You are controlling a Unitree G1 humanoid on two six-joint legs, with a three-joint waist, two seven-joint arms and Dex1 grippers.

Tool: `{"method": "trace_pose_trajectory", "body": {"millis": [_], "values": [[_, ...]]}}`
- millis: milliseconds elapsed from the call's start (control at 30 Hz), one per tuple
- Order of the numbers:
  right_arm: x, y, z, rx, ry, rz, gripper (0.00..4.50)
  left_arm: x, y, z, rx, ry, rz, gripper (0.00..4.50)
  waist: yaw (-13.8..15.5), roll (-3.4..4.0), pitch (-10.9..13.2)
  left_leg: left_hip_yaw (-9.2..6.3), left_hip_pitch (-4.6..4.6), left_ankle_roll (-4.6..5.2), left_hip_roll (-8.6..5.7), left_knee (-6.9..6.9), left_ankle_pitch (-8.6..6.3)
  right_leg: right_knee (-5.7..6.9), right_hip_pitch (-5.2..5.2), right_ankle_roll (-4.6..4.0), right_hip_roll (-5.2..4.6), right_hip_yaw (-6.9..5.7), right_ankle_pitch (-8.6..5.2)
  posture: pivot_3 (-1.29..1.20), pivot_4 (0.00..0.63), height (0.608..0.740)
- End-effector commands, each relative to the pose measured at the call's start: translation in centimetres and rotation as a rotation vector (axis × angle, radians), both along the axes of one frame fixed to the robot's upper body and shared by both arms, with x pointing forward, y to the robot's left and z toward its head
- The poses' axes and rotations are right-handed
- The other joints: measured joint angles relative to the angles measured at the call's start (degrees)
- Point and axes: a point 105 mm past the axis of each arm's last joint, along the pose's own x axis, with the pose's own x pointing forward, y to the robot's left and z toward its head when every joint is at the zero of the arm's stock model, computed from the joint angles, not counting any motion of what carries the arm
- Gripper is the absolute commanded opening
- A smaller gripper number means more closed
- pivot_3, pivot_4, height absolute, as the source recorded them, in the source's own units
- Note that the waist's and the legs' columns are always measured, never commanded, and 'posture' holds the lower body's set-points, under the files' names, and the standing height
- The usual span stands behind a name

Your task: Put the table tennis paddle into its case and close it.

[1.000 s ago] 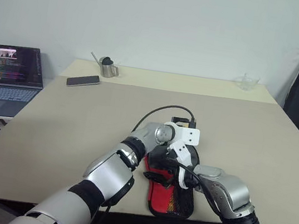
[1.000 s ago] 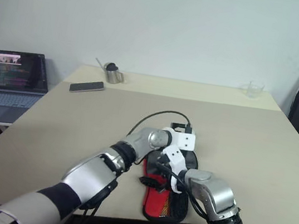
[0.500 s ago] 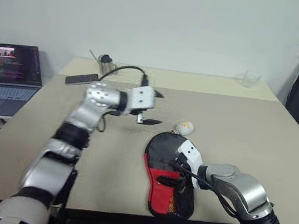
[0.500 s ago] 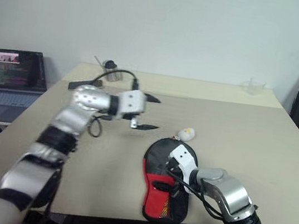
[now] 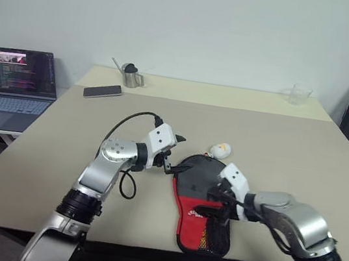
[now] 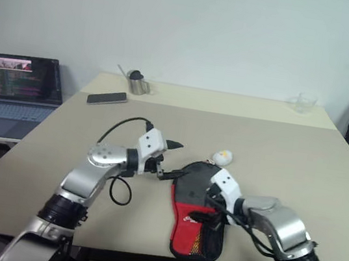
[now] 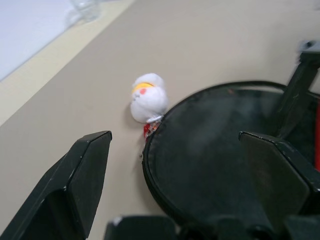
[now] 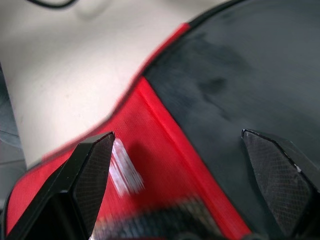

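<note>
We see both hands spread, left hand [image 5: 172, 151] beside the case [image 5: 203, 204], right hand [image 5: 214, 205] over it.

Head stereo looks down over table [image 5: 278, 139]; wrist cameras close on case [image 7: 220, 145] (shared).

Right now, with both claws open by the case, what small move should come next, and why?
Probably ease the left claw onto the round end of the case to steady it. Both claws are open and hold nothing; the right claw hovers over the red band. The paddle's black face seems to lie inside, and I cannot tell whether the zip is closed.
</note>
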Motion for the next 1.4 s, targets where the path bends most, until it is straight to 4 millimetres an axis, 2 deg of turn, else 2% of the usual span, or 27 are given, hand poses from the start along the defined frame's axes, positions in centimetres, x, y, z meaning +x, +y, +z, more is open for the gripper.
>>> {"method": "trace_pose_trajectory", "body": {"millis": [33, 100, 167, 267, 333, 400, 433, 500, 633, 833, 1100, 1400], "values": [[-0.7, -1.1, 5.8, 0.093, -0.112, 0.07, 4.5, -0.3, -1.1, -0.5, -0.066, 0.032, 0.017, 4.47, 0.0, 0.02, 0.1, -0.01, -0.01, -0.01, 0.03, 0.0, 0.0, 0.0, -0.02, 0.0, 0.0, 0.0, 0.0, 0.0, 0.15, 0.74], [-1.1, -1.9, 7.4, 0.097, -0.135, 0.095, 4.5, -0.6, -2.0, -1.8, -0.1, 0.106, 0.005, 4.47, 0.3, 0.06, 0.2, -0.01, -0.04, -0.01, 0.0, 0.0, 0.0, -0.01, -0.01, -0.01, 0.01, -0.02, 0.0, 0.0, 0.15, 0.74], [-0.4, -2.4, 8.4, 0.104, -0.174, 0.084, 4.5, -0.4, -2.6, -3.1, -0.092, 0.146, 0.014, 4.47, 0.4, 0.04, 0.2, -0.03, -0.03, 0.0, 0.0, 0.0, -0.01, -0.04, 0.05, 0.0, 0.01, -0.06, -0.01, 0.0, 0.15, 0.74], [2.8, -3.0, 10.4, 0.159, -0.26, -0.027, 4.5, -0.3, -3.7, -4.1, -0.111, 0.19, 0.0, 4.47, 0.2, 0.03, 0.2, 0.1, 0.05, 0.01, 0.02, 0.0, -0.01, -0.02, 0.05, 0.04, 0.01, -0.02, -0.03, 0.0, 0.15, 0.74], [6.0, -3.1, 11.7, 0.217, -0.312, -0.156, 4.5, -0.2, -4.2, -4.6, -0.115, 0.216, -0.01, 4.47, 0.1, 0.04, 0.2, 0.14, 0.05, 0.01, 0.02, 0.0, -0.01, -0.01, 0.05, 0.01, 0.0, 0.0, -0.01, 0.0, 0.15, 0.74], [9.1, -3.0, 12.0, 0.257, -0.319, -0.301, 4.5, 0.0, -4.4, -5.3, -0.103, 0.238, -0.002, 4.47, -0.1, 0.05, 0.2, 0.21, 0.07, 0.0, 0.05, 0.01, 0.0, 0.04, 0.0, -0.03, 0.0, 0.06, 0.01, 0.0, 0.15, 0.74], [11.3, -3.3, 11.3, 0.256, -0.296, -0.429, 4.5, 0.3, -4.4, -5.7, -0.094, 0.25, 0.011, 4.47, 0.1, 0.05, 0.2, 0.21, 0.09, -0.01, 0.06, 0.01, 0.01, 0.09, 0.0, -0.05, 0.0, 0.08, 0.03, 0.0, 0.15, 0.74], [14.5, -3.1, 8.8, 0.201, -0.254, -0.607, 4.5, 0.6, -4.4, -6.3, -0.078, 0.258, 0.024, 4.47, 0.1, 0.1, 0.1, 0.18, 0.1, -0.03, 0.07, 0.01, 0.02, 0.1, 0.0, -0.1, 0.0, 0.06, 0.06, 0.0, 0.15, 0.74], [17.0, -1.6, 5.5, 0.156, -0.228, -0.721, 4.5, 0.8, -4.5, -6.4, -0.058, 0.247, 0.02, 4.47, 0.5, 0.1, 0.1, 0.1, 0.05, -0.1, 0.01, -0.01, 0.05, 0.08, -0.01, -0.21, -0.04, 0.13, 0.12, 0.0, 0.15, 0.74], [18.2, -0.8, 3.6, 0.175, -0.216, -0.846, 4.5, 0.5, -4.4, -6.0, -0.064, 0.235, 0.028, 4.47, 0.2, 0.15, 0.2, 0.15, -0.08, -0.26, -0.07, -0.03, 0.15, -0.02, -0.09, -0.21, -0.08, 0.22, 0.12, 0.0, 0.15, 0.74], [18.0, 0.2, 1.7, 0.119, -0.183, -0.868, 4.5, 0.0, -3.5, -6.1, -0.06, 0.233, 0.078, 4.47, -1.1, 0.18, 0.1, 0.14, 0.01, -0.06, 0.01, -0.08, 0.03, 0.06, -0.08, -0.24, -0.05, 0.26, 0.1, 0.0, 0.15, 0.74], [17.7, 0.9, 1.1, 0.102, -0.154, -0.843, 4.5, 1.0, -4.1, -5.8, -0.09, 0.25, 0.055, 4.47, -1.1, 0.19, 0.1, 0.11, 0.02, -0.06, -0.02, -0.07, 0.03, 0.07, -0.05, -0.24, -0.05, 0.2, 0.1, 0.0, 0.15, 0.74]]}}
